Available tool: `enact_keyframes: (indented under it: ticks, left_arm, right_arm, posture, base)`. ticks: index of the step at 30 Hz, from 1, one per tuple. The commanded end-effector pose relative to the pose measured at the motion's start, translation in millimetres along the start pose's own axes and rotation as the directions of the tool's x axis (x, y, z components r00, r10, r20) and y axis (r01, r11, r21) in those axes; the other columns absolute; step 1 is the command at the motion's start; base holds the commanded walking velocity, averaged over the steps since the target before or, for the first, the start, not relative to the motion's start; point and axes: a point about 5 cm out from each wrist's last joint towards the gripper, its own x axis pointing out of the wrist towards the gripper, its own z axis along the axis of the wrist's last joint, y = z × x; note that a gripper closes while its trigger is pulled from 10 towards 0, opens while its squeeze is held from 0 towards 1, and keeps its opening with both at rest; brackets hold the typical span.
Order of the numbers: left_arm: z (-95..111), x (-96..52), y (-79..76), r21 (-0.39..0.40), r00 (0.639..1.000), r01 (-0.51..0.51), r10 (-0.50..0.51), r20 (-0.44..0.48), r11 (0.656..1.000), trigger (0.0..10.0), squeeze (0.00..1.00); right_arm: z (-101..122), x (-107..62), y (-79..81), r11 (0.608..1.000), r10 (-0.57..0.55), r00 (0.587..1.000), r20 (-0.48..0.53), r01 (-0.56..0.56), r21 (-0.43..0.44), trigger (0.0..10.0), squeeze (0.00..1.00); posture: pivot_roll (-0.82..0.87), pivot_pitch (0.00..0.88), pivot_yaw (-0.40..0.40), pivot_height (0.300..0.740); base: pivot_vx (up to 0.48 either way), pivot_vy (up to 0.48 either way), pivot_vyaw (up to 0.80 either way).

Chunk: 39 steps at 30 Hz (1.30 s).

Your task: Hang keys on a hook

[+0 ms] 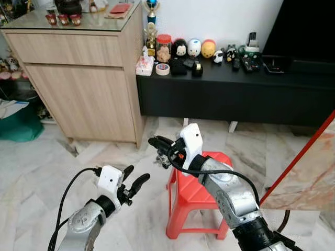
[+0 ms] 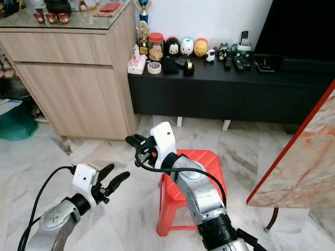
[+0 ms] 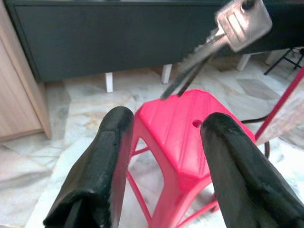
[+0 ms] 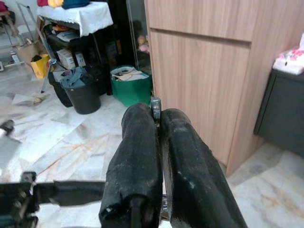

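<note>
Marble floor tiles [image 1: 42, 172] spread before us, with a light wooden cabinet [image 1: 78, 89] on our left and a low black TV console [image 1: 230, 89] against the wall carrying small figurines and a tape roll. Just ahead stands a red plastic stool [image 1: 196, 196]. Our right gripper [image 1: 159, 144] is raised over the stool with its jaws clenched on the keys [image 3: 228, 35]; in the right wrist view a sliver of metal peeks between the closed fingers [image 4: 156, 156]. From the left wrist view the keys hang down and slant toward the stool, their long axis running from the square silver head at top to the blades below. Our left gripper [image 1: 133, 183] sits lower and to the left, jaws released and holding nothing, pointing toward the dangling keys. We see no hook anywhere, so we judge that the right arm, already holding the keys, must bring them to the open left gripper to hand them over.
</note>
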Motion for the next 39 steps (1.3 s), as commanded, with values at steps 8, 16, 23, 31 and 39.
enact_keyframes:
  ticks: [8, 16, 23, 31, 39]
  left_arm:
    - [3.7, 0.9, -2.3, -0.002, 0.999, 0.045, -0.045, -0.022, 0.999, 10.0, 0.0]
    - [4.2, 3.4, -1.7, 0.001, 0.999, 0.039, -0.039, -0.019, 0.999, 10.0, 0.0]
    - [4.8, 4.5, -0.7, 0.016, 0.999, 0.038, -0.038, -0.022, 0.999, 10.0, 0.0]
    - [5.4, 6.1, 2.1, 0.02, 1.0, 0.009, -0.009, -0.009, 1.0, 10.0, 0.0]
    - [6.0, 6.7, 3.6, 0.015, 1.0, -0.005, 0.005, 0.002, 1.0, 10.0, 0.0]
  right_arm:
    - [20.0, 5.6, 19.1, 0.997, 0.074, 0.997, 0.026, -0.074, -0.004, 10.0, 0.0]
    - [23.8, 10.0, 27.6, 0.995, 0.099, 0.995, 0.019, -0.099, -0.014, 10.0, 0.0]
    - [25.9, 12.4, 31.6, 0.994, 0.106, 0.994, 0.013, -0.105, -0.015, 10.0, 0.0]
    - [26.2, 14.9, 38.0, 0.992, 0.122, 0.993, 0.008, -0.122, -0.013, 10.0, 0.0]
    - [25.2, 15.5, 38.8, 0.992, 0.125, 0.992, 0.003, -0.125, -0.011, 10.0, 0.0]
  posture:
    - [0.05, 0.023, -0.064, 0.74]
    - [0.05, 0.025, -0.069, 0.74]
    - [0.05, 0.024, -0.071, 0.74]
    - [0.05, 0.023, -0.072, 0.74]
    - [0.05, 0.024, -0.076, 0.74]
  base:
    - [0.0, 0.0, 0.0]
    - [0.0, 0.0, 0.0]
    - [0.0, 0.0, 0.0]
    - [0.0, 0.0, 0.0]
    - [0.0, 0.0, 0.0]
